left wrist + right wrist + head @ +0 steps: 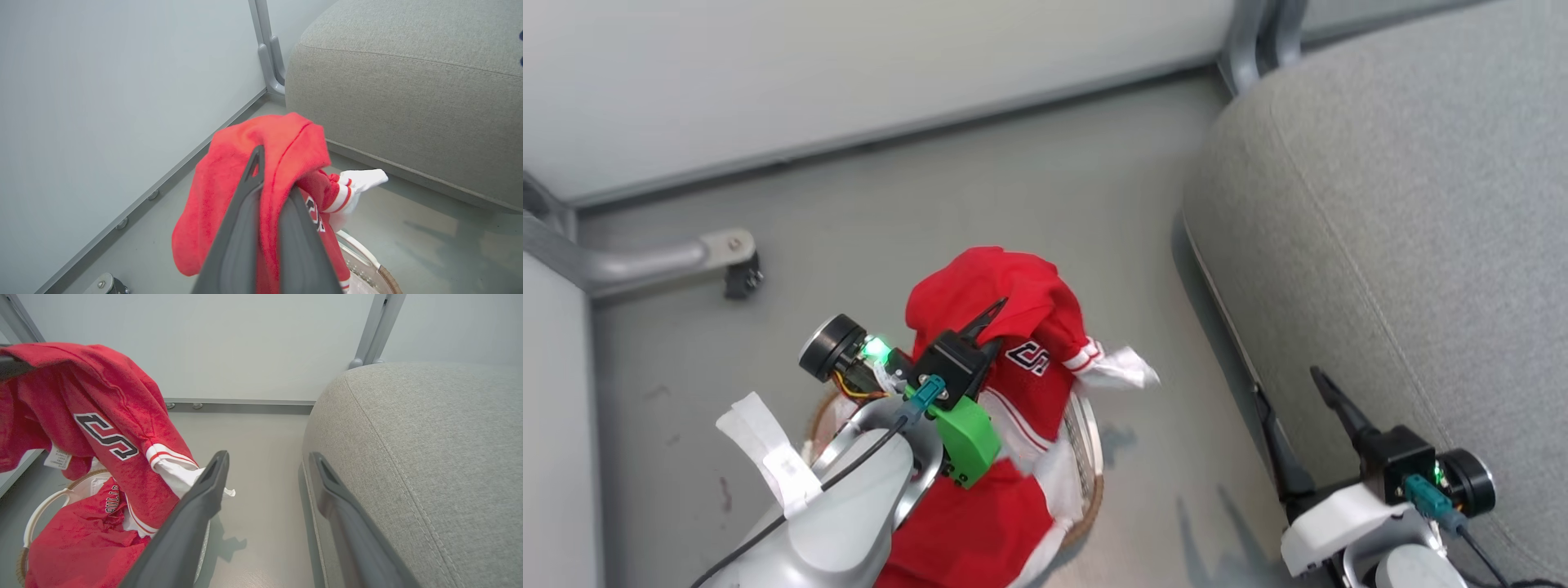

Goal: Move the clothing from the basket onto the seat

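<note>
Two left fingers [241,232] pinch clothing [245,147], raised above basket [363,265]; right fingers [196,514] spread

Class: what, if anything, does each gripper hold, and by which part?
The left gripper grips the bright red soft sports garment between its fingers by a bunched fold of red fabric. The right gripper is open, holding nothing.

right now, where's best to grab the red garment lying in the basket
Pinch the garment at a raised fold near its middle, coming straight down from above. It lies slumped and crumpled inside the basket, whose rim would likely hamper a side approach. The open right gripper is free.
</note>
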{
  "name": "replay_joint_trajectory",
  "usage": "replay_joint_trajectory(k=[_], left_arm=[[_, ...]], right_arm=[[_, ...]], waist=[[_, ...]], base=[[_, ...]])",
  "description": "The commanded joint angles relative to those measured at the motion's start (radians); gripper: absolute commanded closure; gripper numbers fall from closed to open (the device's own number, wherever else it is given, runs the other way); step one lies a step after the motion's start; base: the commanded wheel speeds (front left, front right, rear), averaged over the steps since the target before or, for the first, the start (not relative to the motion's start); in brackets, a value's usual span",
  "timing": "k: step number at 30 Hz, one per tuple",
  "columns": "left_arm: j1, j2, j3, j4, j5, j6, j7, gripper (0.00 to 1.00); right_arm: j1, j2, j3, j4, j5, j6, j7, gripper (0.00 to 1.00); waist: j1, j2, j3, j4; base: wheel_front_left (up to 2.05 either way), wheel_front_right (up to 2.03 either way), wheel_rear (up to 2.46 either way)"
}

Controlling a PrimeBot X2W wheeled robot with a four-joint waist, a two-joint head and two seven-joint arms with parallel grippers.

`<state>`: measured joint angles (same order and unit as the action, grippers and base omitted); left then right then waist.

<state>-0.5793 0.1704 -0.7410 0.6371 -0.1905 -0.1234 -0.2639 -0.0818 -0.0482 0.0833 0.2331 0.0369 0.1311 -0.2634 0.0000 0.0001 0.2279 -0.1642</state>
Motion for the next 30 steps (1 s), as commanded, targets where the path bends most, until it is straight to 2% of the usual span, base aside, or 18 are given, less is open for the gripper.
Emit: replay_joint_trajectory(k=[1, 6, 14, 23, 30], left_arm=[[-0.005, 0.006, -0.004, -0.011, 0.004, -0.004, -0.001, 1.00], [-0.069, 0.029, -0.017, -0.045, 0.017, -0.006, -0.001, 1.00], [-0.196, 0.057, -0.058, -0.080, 0.034, -0.008, -0.001, 1.00], [-0.301, 0.060, -0.114, -0.059, -0.010, -0.008, -0.001, 1.00], [-0.366, 0.037, -0.158, -0.043, -0.037, -0.008, -0.001, 1.00]], right_arm=[[0.028, -0.004, 0.004, 0.006, 0.004, -0.001, -0.002, 0.00], [0.058, -0.004, 0.023, 0.013, 0.005, -0.001, -0.002, 0.00], [0.048, -0.004, 0.049, 0.009, -0.001, -0.001, -0.002, 0.00], [0.027, -0.004, 0.124, -0.025, 0.013, -0.001, -0.002, 0.00], [0.000, -0.004, 0.210, -0.033, -0.002, -0.001, -0.002, 0.00]], waist=[[0.0000, -0.0001, -0.164, 0.067], [0.0000, -0.0001, -0.226, 0.071], [0.0000, -0.0001, -0.263, 0.067], [0.0000, -0.0001, -0.281, 0.072], [0.0000, -0.0001, -0.283, 0.089]], base=[[0.00, 0.00, 0.00], [0.00, 0.00, 0.00], [0.00, 0.00, 0.00], [0.00, 0.00, 0.00], [0.00, 0.00, 0.00]])
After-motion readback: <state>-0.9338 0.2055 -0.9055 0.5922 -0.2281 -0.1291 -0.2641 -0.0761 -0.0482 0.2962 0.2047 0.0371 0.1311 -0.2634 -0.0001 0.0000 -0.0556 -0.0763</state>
